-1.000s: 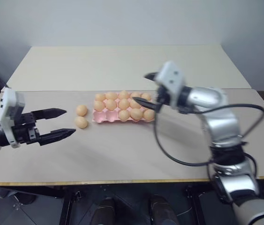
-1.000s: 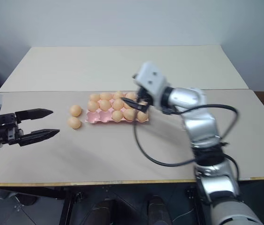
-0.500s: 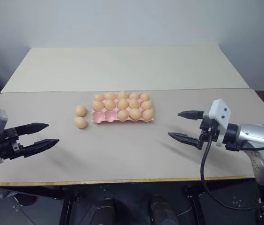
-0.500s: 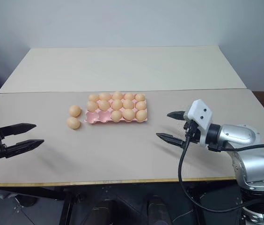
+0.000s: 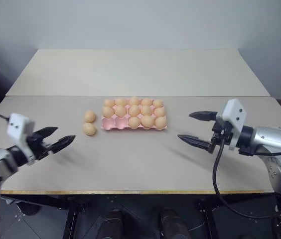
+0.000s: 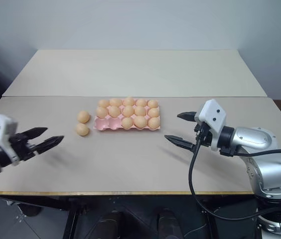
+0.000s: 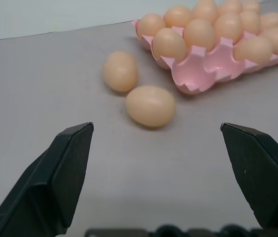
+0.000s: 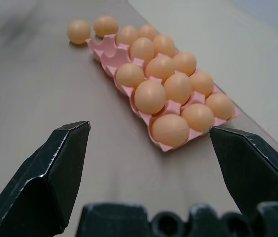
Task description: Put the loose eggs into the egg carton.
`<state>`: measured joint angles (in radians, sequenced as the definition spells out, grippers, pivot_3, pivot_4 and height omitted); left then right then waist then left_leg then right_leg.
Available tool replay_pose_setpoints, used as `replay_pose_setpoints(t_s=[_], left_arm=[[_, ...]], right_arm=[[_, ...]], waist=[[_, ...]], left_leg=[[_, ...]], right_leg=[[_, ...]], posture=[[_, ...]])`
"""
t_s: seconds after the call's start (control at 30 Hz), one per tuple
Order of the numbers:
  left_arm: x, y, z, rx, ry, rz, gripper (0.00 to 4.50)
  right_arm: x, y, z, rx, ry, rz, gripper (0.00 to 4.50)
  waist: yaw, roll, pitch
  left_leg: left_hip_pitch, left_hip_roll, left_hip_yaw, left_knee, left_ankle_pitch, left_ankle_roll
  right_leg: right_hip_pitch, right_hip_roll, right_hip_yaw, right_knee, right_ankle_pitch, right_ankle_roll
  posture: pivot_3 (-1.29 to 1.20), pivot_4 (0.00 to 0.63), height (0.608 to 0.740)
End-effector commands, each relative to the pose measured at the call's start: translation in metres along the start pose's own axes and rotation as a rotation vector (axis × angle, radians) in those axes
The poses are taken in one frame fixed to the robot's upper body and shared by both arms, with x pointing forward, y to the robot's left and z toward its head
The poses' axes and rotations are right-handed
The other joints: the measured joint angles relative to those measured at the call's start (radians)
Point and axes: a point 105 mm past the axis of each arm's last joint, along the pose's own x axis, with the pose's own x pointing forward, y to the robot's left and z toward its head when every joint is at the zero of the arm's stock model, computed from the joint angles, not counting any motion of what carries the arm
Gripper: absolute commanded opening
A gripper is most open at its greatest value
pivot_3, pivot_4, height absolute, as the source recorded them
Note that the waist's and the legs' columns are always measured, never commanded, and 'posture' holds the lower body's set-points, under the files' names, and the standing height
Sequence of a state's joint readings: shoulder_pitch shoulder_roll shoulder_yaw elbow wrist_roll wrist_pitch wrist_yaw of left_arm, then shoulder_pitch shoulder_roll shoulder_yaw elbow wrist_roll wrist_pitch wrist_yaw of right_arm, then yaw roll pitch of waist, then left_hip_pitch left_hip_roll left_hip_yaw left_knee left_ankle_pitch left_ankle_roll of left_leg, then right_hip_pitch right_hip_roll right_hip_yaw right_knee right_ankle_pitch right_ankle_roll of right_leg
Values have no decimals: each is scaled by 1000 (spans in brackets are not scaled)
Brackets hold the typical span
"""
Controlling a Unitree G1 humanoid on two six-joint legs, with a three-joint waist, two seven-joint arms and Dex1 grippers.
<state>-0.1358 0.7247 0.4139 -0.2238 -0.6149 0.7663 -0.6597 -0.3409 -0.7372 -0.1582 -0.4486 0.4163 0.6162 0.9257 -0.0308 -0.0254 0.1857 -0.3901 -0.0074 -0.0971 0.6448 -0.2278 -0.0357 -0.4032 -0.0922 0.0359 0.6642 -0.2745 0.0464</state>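
Note:
The pink egg carton (image 5: 111, 125) lies in the middle of the table with several eggs in it; its two front-left cups (image 8: 110, 49) are bare. Two loose eggs (image 5: 89, 116) (image 5: 88, 129) rest on the table just left of the carton, close together; the left wrist view shows them as well (image 7: 121, 71) (image 7: 150, 105). My left gripper (image 5: 65, 134) is open near the front left, low over the table, pointing at the loose eggs from a short way off. My right gripper (image 5: 185, 126) is open and holds nothing, right of the carton and apart from it.
The table is two pale boards meeting at a seam (image 5: 130, 95) behind the carton. Its front edge (image 5: 140, 191) runs below both grippers. A black cable (image 5: 215, 174) loops down from my right arm over that edge.
My right gripper has drawn back from above the carton to the table's right side. My left gripper has sunk lower and rolled, still open and aimed at the loose eggs.

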Motion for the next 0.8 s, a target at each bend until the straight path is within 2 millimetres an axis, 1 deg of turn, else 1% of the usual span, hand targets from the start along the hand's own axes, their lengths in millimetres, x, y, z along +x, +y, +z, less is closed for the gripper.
replay_pose_setpoints(t_s=[0.03,0.13,0.23,0.33,0.4,0.7,0.8], left_arm=[[16,3,0,13,-3,92,4500],[26,6,-3,14,-7,136,4500],[36,6,-1,-9,-31,163,4500],[43,-3,-5,-19,-26,155,4500],[46,-4,-9,-22,-14,161,4500],[63,8,-24,-62,42,251,4500],[67,8,-28,-86,56,245,3945]], right_arm=[[2,1,13,-45,-50,-15,4481],[2,2,15,-51,-61,-20,4481],[2,2,17,-55,-66,-24,4481],[2,2,18,-62,-71,-34,4481],[2,1,20,-66,-73,-40,4481],[2,-1,24,-71,-82,-51,4481],[3,-2,24,-71,-85,-58,4500]], waist=[[-1,0,0],[-9,0,0],[-7,-1,0],[-6,-1,-1],[-7,-1,-1],[-6,-1,-1],[-6,-1,-1]], left_leg=[[0,0,0,0,0,0],[0,0,0,0,0,0],[1,0,0,0,0,0],[0,0,0,0,0,0],[0,0,0,0,0,0],[0,0,0,1,0,0],[0,0,0,1,0,0]], right_leg=[[0,0,0,0,0,0],[-1,1,1,1,0,0],[0,1,1,1,0,0],[0,0,1,0,0,0],[-1,0,1,0,0,0],[0,0,1,1,0,0],[0,0,1,1,0,0]], posture=[[0,150,740],[0,150,740],[0,150,740],[0,150,740],[0,150,740],[0,150,740],[0,150,740]])
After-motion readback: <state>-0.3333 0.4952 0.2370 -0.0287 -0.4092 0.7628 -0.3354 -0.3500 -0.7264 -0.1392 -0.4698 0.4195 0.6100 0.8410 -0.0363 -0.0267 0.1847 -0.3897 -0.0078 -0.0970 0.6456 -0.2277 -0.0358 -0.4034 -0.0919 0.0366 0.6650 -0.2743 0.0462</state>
